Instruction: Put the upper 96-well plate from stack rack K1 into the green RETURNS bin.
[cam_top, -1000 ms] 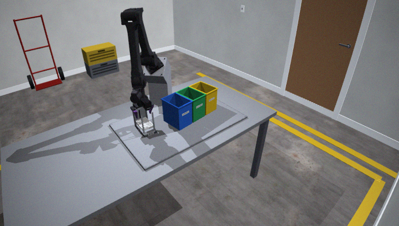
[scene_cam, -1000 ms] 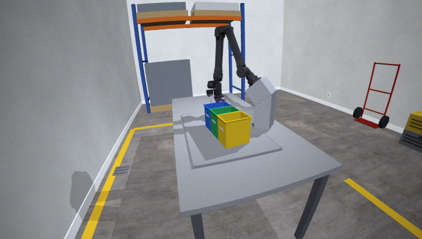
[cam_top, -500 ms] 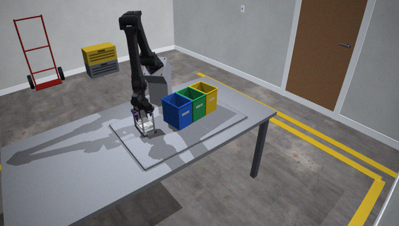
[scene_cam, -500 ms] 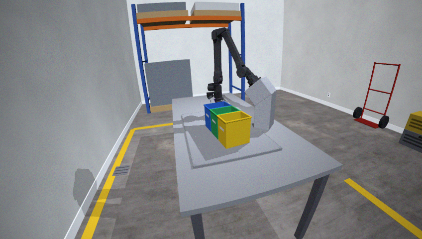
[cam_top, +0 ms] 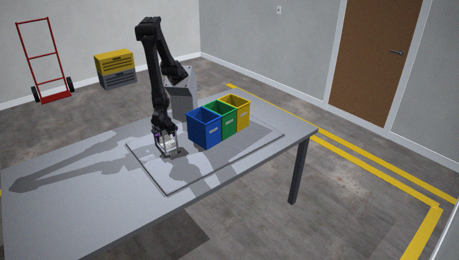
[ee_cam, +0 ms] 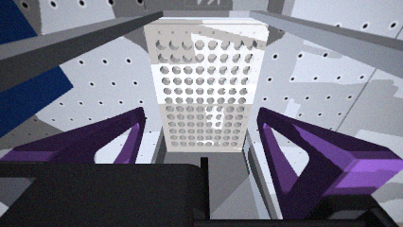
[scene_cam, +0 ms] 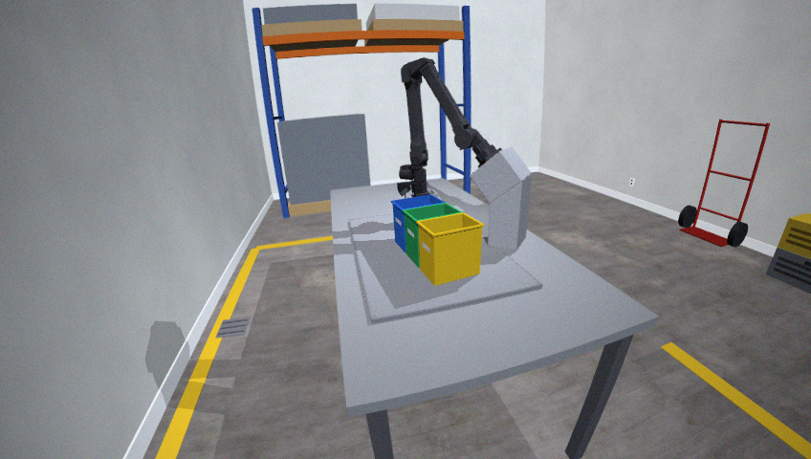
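The stack rack K1 [cam_top: 168,148] [ee_cam: 85,40] stands on the perforated mat, left of the blue bin. In the wrist view its upper 96-well plate [ee_cam: 205,85] [cam_top: 167,141] is a white plate full of round wells, lying flat between the rack's grey rails. The lower plate is hidden under it. My gripper [cam_top: 164,134] [ee_cam: 201,113] is open, pointing straight down just over the rack, with its purple fingers either side of the upper plate and apart from it. The green bin [cam_top: 225,119] [scene_cam: 433,211] stands upright, the middle one of three.
The blue bin [cam_top: 202,128] [scene_cam: 418,200] is nearest the rack and the yellow bin [cam_top: 243,114] [scene_cam: 449,250] is farthest; all stand upright in a tight row on the mat [cam_top: 193,170]. The arm's grey pedestal [cam_top: 182,93] [scene_cam: 503,199] is behind the bins.
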Motion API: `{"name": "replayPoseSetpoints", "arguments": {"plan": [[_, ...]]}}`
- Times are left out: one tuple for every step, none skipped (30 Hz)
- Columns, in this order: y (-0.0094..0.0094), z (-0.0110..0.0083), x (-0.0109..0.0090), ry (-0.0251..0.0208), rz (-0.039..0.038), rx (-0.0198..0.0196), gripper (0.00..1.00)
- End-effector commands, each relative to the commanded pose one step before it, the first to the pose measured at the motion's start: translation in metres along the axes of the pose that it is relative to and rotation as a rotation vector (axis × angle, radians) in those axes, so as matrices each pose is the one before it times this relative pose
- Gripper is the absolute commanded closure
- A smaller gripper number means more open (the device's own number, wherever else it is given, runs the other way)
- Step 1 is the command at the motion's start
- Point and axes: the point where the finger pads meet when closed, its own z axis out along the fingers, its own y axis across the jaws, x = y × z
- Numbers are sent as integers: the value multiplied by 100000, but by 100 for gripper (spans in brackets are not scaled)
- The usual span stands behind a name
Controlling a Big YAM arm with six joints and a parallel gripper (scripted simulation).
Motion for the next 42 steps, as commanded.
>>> {"name": "replayPoseSetpoints", "arguments": {"plan": [[-808, 596, -7, -813, -494, 1602, 0], [4, 168, 5, 5, 0, -2, 0], [4, 168, 5, 4, 0, -3, 0], [4, 168, 4, 4, 0, -3, 0], [4, 168, 4, 4, 0, -3, 0], [4, 168, 4, 4, 0, -3, 0], [4, 168, 4, 3, 0, -3, 0], [8, 167, 9, 10, 0, -10, 0], [27, 165, 28, 41, -1, -41, 0], [-7, 169, -7, -14, 0, 14, 0], [-13, 170, -13, -24, 1, 24, 0], [4, 168, 4, 3, 0, -3, 0], [4, 168, 4, 3, 0, -3, 0], [0, 0, 0, 0, 0, 0, 0], [0, 0, 0, 0, 0, 0, 0], [147, -198, 154, -49, 1, 55, 0], [-417, -388, -407, -1146, 24, 1149, 0], [-131, -70, -133, -277, 6, 316, 0], [-1, 11, -1, 9, 0, -9, 0], [11, 8, 10, 23, 0, -25, 0], [8, 6, 7, 17, 0, -18, 0], [2, 1, 1, 3, 0, -4, 0], [1, 1, 1, 2, 0, -3, 0], [2, 1, 2, 4, 0, -4, 0], [0, 0, 0, 1, 0, -1, 0], [0, 0, 0, 0, 0, 0, 0], [0, 0, 0, 0, 0, 0, 0], [0, 0, 0, 0, 0, 0, 0], [0, 0, 0, 0, 0, 0, 0], [0, 0, 0, 0, 0, 0, 0], [0, 0, 0, 0, 0, 0, 0], [0, 0, 0, 0, 0, 0, 0], [0, 0, 0, 0, 0, 0, 0], [0, 0, 0, 0, 0, 0, 0], [0, 0, 0, 0, 0, 0, 0], [0, 0, 0, 0, 0, 0, 0], [0, 0, 0, 0, 0, 0, 0], [0, 0, 0, 0, 0, 0, 0], [0, 0, 0, 0, 0, 0, 0], [0, 0, 0, 0, 0, 0, 0], [0, 0, 0, 0, 0, 0, 0], [0, 0, 0, 0, 0, 0, 0]]}}
